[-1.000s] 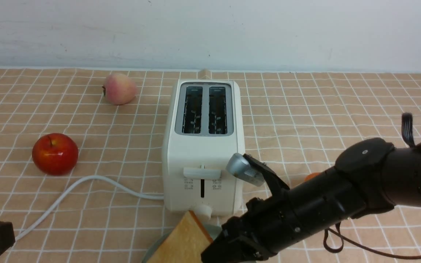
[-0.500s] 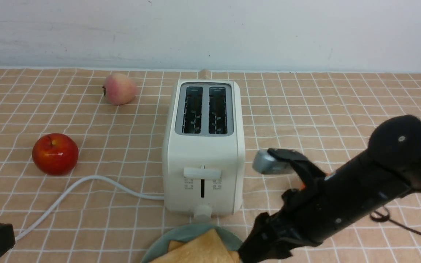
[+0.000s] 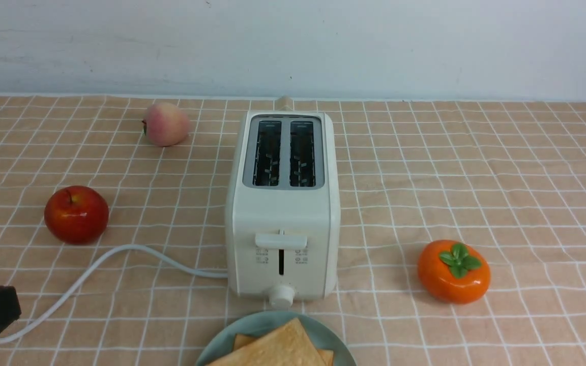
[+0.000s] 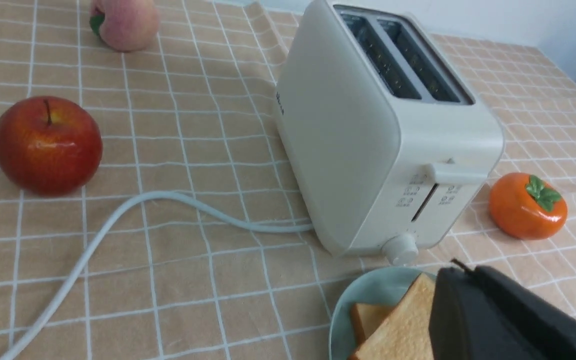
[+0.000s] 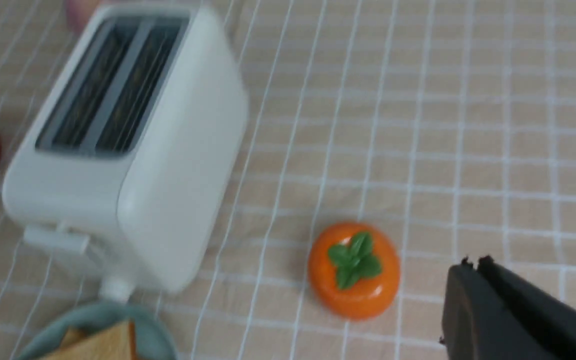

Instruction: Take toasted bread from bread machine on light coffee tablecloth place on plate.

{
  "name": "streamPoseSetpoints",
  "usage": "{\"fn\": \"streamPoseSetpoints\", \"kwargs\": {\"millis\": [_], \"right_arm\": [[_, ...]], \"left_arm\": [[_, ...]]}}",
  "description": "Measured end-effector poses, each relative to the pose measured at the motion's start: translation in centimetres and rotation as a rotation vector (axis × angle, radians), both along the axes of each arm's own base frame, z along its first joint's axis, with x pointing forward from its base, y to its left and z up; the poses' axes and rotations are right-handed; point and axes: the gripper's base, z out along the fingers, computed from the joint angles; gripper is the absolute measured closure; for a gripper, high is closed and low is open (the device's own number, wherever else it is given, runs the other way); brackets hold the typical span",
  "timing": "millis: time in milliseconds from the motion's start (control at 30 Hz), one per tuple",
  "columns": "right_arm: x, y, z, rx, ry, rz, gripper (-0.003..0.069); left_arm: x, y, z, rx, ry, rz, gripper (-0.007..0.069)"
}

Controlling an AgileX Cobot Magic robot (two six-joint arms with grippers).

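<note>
Two slices of toasted bread (image 3: pixel 277 348) lie stacked flat on the mint-green plate (image 3: pixel 227 340) at the front edge, just before the bread machine (image 3: pixel 282 213). Both of its slots are empty. It stands on the light coffee tablecloth (image 3: pixel 476 168). My left gripper (image 3: pixel 8 307) hovers high at the front left, shut and holding nothing. In the left wrist view its fingers (image 4: pixel 455 272) reach beside the toast (image 4: pixel 398 325) on the plate (image 4: pixel 368 290). My right gripper (image 5: pixel 473 265) is shut and empty, hovering above the cloth near the persimmon (image 5: pixel 353 270). It is out of the front view.
A red apple (image 3: pixel 76 213) and a peach (image 3: pixel 166 123) lie left of the toaster. An orange persimmon (image 3: pixel 453 272) sits to its right. The white power cord (image 3: pixel 120 254) curves across the cloth toward the front left. A pale wall bounds the back.
My right arm let go of the tilted slice, which now lies flat on the other slice. The arm then drew back to the right out of the front view and its gripper shut.
</note>
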Motion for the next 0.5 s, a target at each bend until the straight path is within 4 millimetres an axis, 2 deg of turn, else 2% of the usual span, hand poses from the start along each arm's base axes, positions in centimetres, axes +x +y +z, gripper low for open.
{"fn": "streamPoseSetpoints", "kwargs": {"millis": [67,133,167,200,233,267,367,500], "right_arm": [[-3.2,-0.8,-0.1,0.001,-0.145,-0.075,0.0676],[-5.6,-1.2,-1.3,0.006,-0.259,-0.123,0.0676],[-5.6,-1.2,-1.3,0.006,-0.259,-0.125,0.0676],[-6.9,-1.4,-2.8,0.018,-0.326,-0.146,0.0676],[-7.5,-1.4,-3.1,0.021,-0.357,-0.151,0.0676],[-8.6,-1.5,-4.6,0.031,-0.422,-0.165,0.0673],[-10.3,-1.6,-7.7,0.068,-0.545,-0.187,0.0672],[-10.7,-1.9,-9.9,0.098,-0.644,-0.213,0.0667]], "left_arm": [[0.0,0.0,0.2,-0.011,-0.017,0.001,0.0638],[0.1,0.0,0.4,-0.021,-0.035,0.002,0.0638],[0.1,0.0,0.4,-0.022,-0.037,0.002,0.0638],[0.1,0.0,0.5,-0.029,-0.053,0.004,0.0638],[0.2,0.0,0.6,-0.032,-0.061,0.005,0.0638],[0.2,0.0,0.7,-0.039,-0.075,0.006,0.0638],[0.3,-0.1,1.2,-0.061,-0.115,0.009,0.0638],[0.3,-0.1,1.3,-0.071,-0.131,0.01,0.0638]]}}
